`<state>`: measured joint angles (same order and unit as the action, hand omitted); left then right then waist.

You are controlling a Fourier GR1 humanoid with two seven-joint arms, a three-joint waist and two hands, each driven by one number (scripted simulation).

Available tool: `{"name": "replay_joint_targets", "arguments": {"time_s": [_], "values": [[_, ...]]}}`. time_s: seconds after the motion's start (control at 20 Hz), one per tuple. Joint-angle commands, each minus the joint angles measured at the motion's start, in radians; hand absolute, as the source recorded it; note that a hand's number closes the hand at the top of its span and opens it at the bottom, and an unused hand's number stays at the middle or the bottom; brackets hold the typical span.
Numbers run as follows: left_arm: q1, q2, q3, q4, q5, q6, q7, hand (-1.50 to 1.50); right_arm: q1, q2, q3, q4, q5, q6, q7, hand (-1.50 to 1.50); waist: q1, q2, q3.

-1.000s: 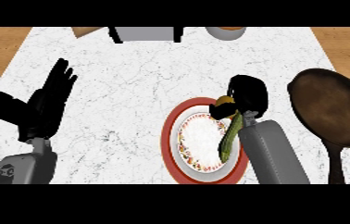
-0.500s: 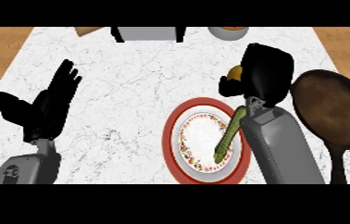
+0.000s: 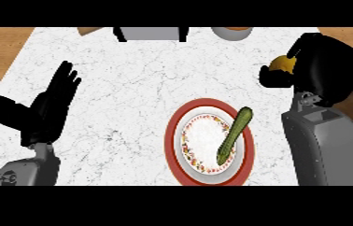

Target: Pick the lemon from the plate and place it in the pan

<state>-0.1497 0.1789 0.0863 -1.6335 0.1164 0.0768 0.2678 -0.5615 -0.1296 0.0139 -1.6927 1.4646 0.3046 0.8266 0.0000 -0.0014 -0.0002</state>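
My right hand [image 3: 322, 71] is at the right of the head view, raised above the counter, with its fingers and thumb curled round the yellow lemon [image 3: 282, 62]. Only the lemon's left part shows past the palm. The red-rimmed plate [image 3: 173, 141] with a white patterned centre lies below and to the left; a green cucumber-like vegetable [image 3: 234, 134] rests across it. My right hand and forearm hide the dark pan. My left hand [image 3: 52, 106] rests open at the left edge, fingers up.
A grey appliance [image 3: 150, 33] and a bowl [image 3: 231, 32] stand at the counter's far edge. Wooden surface shows beyond the marble top at both upper corners.
My right hand has lifted the lemon off the plate and carried it up and to the right, over where the pan showed. The left hand stayed put.
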Motion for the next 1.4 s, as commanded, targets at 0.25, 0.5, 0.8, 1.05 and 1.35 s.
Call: {"name": "replay_joint_targets", "arguments": {"time_s": [0.25, 0.5, 0.8, 1.05, 1.35], "values": [[0.058, 0.004, 0.017, 0.019, 0.005, -0.043, -0.078, 0.00, 0.096, -0.214, -0.290, -0.016, -0.183, -0.104, -0.193, 1.50, 0.000, 0.001, 0.000], [-0.069, 0.017, 0.059, 0.119, 0.019, -0.034, -0.056, 0.00, 0.201, -0.234, -0.377, 0.133, -0.256, -0.307, -0.326, 1.50, -0.003, 0.004, 0.000], [-0.067, -0.028, -0.012, 0.028, -0.022, 0.011, 0.019, 0.00, 0.206, -0.316, -0.502, 0.446, -0.399, -0.491, -0.593, 1.50, 0.008, 0.005, 0.002], [-0.014, -0.047, -0.027, 0.023, -0.042, 0.009, -0.019, 0.00, 0.134, -0.380, -0.510, 0.699, -0.456, -0.548, -0.759, 1.50, 0.012, 0.004, 0.001], [-0.017, 0.004, 0.032, 0.020, 0.010, -0.042, -0.021, 0.00, 0.030, -0.411, -0.565, 1.019, -0.453, -0.625, -0.747, 1.50, 0.026, 0.011, 0.002]]}}
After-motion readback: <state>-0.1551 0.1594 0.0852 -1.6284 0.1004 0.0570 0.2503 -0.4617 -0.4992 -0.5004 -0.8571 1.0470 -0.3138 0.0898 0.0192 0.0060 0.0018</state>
